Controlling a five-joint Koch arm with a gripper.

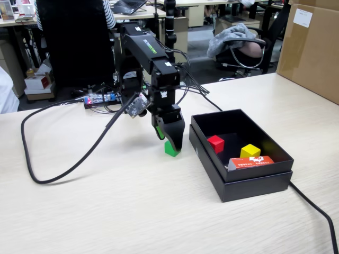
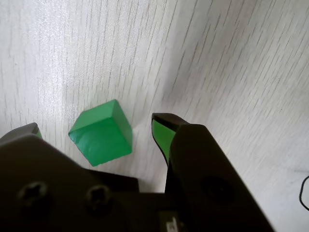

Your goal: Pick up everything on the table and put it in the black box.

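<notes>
Green cube (image 2: 100, 133), one, plain-faced: lies on the table (image 2: 231, 53), between your gripper (image 2: 96, 126) tips in the wrist view, turned cornerwise to them. Jaws parted, gripping nothing; the right tip stands just off the cube, the left tip is mostly hidden, contact uncertain. Black box (image 1: 249, 182), holding a red cube (image 1: 215, 143) and a yellow cube (image 1: 250, 151), sits near, right of the green cube in the fixed view.

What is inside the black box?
Inside the shallow matte black cardboard box sit a small red cube, a small yellow cube and an orange-red packet. The near wall hides some floor.
</notes>
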